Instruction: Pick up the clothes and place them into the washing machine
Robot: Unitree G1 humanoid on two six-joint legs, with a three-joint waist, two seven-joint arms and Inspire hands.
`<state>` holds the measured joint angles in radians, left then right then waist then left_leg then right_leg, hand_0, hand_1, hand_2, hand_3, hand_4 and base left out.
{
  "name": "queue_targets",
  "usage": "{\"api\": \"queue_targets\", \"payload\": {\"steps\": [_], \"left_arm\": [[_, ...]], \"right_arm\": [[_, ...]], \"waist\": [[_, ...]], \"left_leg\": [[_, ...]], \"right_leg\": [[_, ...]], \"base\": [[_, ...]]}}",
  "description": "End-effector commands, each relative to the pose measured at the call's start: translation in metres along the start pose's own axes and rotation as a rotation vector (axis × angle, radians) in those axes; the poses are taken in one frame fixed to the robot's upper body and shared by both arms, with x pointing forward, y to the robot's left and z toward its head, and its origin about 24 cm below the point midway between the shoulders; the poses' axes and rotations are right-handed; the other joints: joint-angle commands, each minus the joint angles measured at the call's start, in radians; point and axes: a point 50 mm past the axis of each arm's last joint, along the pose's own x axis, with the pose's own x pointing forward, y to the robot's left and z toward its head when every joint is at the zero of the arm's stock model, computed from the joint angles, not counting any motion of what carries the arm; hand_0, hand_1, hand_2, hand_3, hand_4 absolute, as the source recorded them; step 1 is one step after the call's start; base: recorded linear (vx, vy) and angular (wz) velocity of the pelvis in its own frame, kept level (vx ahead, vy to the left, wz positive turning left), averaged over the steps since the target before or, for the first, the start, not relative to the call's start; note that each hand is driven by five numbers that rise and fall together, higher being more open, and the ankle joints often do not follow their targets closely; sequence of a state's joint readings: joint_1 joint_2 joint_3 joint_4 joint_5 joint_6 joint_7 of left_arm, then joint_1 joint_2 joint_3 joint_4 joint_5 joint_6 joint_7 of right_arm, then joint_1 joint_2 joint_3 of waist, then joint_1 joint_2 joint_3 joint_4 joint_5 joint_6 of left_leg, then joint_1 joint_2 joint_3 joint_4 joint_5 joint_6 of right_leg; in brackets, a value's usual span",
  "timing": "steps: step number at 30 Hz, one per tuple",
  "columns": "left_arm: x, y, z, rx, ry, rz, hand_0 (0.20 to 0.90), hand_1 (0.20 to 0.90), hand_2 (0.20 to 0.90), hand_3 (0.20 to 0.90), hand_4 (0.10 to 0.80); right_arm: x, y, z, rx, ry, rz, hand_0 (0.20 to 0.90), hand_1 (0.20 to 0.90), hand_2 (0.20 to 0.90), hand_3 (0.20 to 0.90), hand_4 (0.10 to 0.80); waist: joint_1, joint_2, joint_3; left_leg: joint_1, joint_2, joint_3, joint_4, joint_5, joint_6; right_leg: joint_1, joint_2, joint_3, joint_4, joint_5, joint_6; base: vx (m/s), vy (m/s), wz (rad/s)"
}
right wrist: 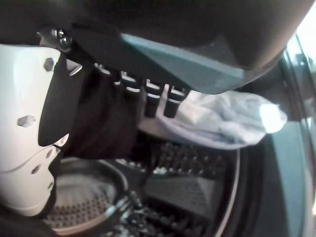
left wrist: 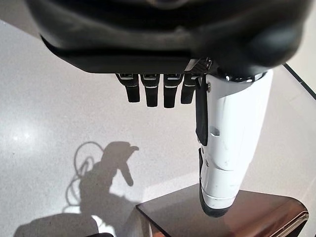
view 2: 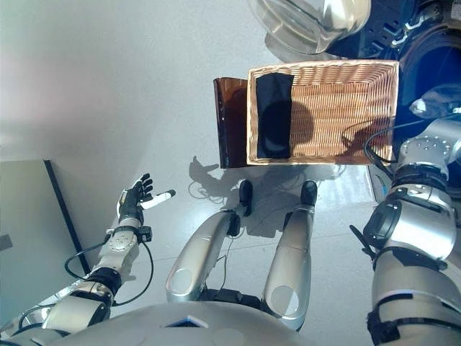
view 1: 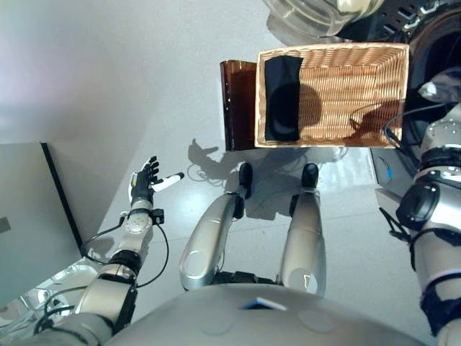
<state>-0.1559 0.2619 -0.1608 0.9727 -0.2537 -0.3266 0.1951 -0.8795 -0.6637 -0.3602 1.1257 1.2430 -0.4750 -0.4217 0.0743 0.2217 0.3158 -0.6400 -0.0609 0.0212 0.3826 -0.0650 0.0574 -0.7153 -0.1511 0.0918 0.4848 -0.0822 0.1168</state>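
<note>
**Right hand at drum, one garment left in basket**

Right wrist: right hand (right wrist: pixel 98 113) open beside dark cloth (right wrist: pixel 106 123) over washer drum (right wrist: pixel 187 197); pale cloth (right wrist: pixel 222 121) alongside.
Eye views: left hand (view 1: pixel 144 184) splayed, idle, well apart from black garment (view 1: pixel 282 97), lengthwise along basket (view 1: pixel 360 94) left side; right arm nearer.
</note>
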Motion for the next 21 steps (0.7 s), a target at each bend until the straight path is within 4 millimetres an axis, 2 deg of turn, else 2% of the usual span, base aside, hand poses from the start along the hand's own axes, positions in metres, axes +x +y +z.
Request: {"api": "queue_targets", "payload": {"steps": [1, 4, 6, 9, 10, 11, 14, 15, 16, 21], "left_arm": [[-0.004, 0.059, -0.01, 0.04, 0.035, 0.16, 0.9, 0.9, 0.9, 0.9, 0.8], [-0.003, 0.057, -0.009, 0.047, 0.03, 0.151, 0.9, 0.9, 0.9, 0.9, 0.8], [-0.001, 0.056, -0.007, 0.051, 0.03, 0.151, 0.9, 0.9, 0.9, 0.9, 0.8], [-0.003, 0.057, -0.011, 0.058, 0.054, 0.156, 0.9, 0.9, 0.9, 0.9, 0.8], [-0.003, 0.057, -0.011, 0.059, 0.055, 0.157, 0.9, 0.9, 0.9, 0.9, 0.8], [-0.004, 0.055, -0.015, 0.053, 0.07, 0.154, 0.9, 0.9, 0.9, 0.9, 0.8], [-0.006, 0.056, -0.018, 0.055, 0.08, 0.156, 0.9, 0.9, 0.9, 0.9, 0.8], [-0.006, 0.056, -0.018, 0.054, 0.079, 0.157, 0.9, 0.9, 0.9, 0.9, 0.8], [-0.008, 0.056, -0.023, 0.059, 0.1, 0.158, 0.9, 0.9, 0.9, 0.9, 0.8], [-0.011, 0.057, -0.029, 0.069, 0.127, 0.162, 0.9, 0.9, 0.9, 0.9, 0.8]], "right_arm": [[-0.008, 0.042, 0.027, -0.141, -0.192, 0.369, 0.9, 0.9, 0.9, 0.9, 0.8], [-0.012, 0.022, -0.004, -0.275, -0.089, 0.358, 0.9, 0.9, 0.9, 0.9, 0.8], [-0.02, 0.003, -0.03, -0.291, 0.001, 0.342, 0.9, 0.9, 0.9, 0.9, 0.8], [-0.039, -0.035, -0.067, -0.311, 0.141, 0.323, 0.9, 0.9, 0.9, 0.9, 0.8], [-0.039, -0.036, -0.067, -0.311, 0.142, 0.322, 0.9, 0.9, 0.9, 0.9, 0.8], [-0.051, -0.06, -0.086, -0.315, 0.218, 0.287, 0.9, 0.9, 0.9, 0.9, 0.8], [-0.069, -0.089, -0.106, -0.325, 0.314, 0.257, 0.9, 0.9, 0.9, 0.9, 0.8], [-0.069, -0.089, -0.106, -0.324, 0.314, 0.258, 0.9, 0.9, 0.9, 0.9, 0.8], [-0.082, -0.106, -0.117, -0.329, 0.375, 0.245, 0.9, 0.9, 0.9, 0.9, 0.8], [-0.101, -0.136, -0.13, -0.426, 0.472, 0.245, 0.9, 0.9, 0.9, 0.9, 0.8]], "waist": [[0.009, -0.087, -0.151], [0.013, -0.106, -0.144], [0.011, -0.119, -0.141], [0.01, -0.143, -0.14], [0.01, -0.144, -0.139], [0.011, -0.158, -0.143], [0.013, -0.179, -0.144], [0.012, -0.18, -0.144], [0.011, -0.194, -0.152], [0.015, -0.221, -0.176]], "left_leg": [[0.006, 0.02, -0.005, -0.009, -0.021, -0.092], [0.02, 0.02, -0.01, -0.014, -0.018, -0.092], [0.037, 0.02, -0.013, -0.022, -0.015, -0.091], [0.072, 0.021, -0.02, -0.036, -0.013, -0.09], [0.075, 0.021, -0.02, -0.037, -0.012, -0.09], [0.106, 0.02, -0.028, -0.058, -0.01, -0.089], [0.158, 0.019, -0.037, -0.094, -0.001, -0.089], [0.156, 0.017, -0.037, -0.099, 0.007, -0.089], [0.191, 0.019, -0.042, -0.136, 0.017, -0.091], [0.27, 0.02, -0.053, -0.219, 0.042, -0.093]], "right_leg": [[0.038, 0.066, -0.044, -0.09, 0.057, -0.045], [0.057, 0.065, -0.05, -0.102, 0.064, -0.046], [0.079, 0.065, -0.055, -0.113, 0.068, -0.045], [0.123, 0.064, -0.059, -0.138, 0.072, -0.044], [0.126, 0.064, -0.06, -0.139, 0.072, -0.044], [0.16, 0.062, -0.063, -0.163, 0.075, -0.041], [0.223, 0.056, -0.074, -0.208, 0.085, -0.035], [0.221, 0.055, -0.074, -0.213, 0.093, -0.035], [0.26, 0.053, -0.078, -0.248, 0.102, -0.03], [0.34, 0.045, -0.086, -0.33, 0.128, -0.02]], "base": [[0.009, 0.006, -0.04], [0.012, 0.005, -0.05], [0.019, 0.0, -0.02], [0.06, -0.005, -0.01], [0.099, -0.003, -0.02], [0.097, -0.009, 0.01], [0.087, -0.009, 0.08], [0.091, 0.011, 0.15], [0.1, 0.005, 0.07], [0.101, 0.007, 0.05]]}}
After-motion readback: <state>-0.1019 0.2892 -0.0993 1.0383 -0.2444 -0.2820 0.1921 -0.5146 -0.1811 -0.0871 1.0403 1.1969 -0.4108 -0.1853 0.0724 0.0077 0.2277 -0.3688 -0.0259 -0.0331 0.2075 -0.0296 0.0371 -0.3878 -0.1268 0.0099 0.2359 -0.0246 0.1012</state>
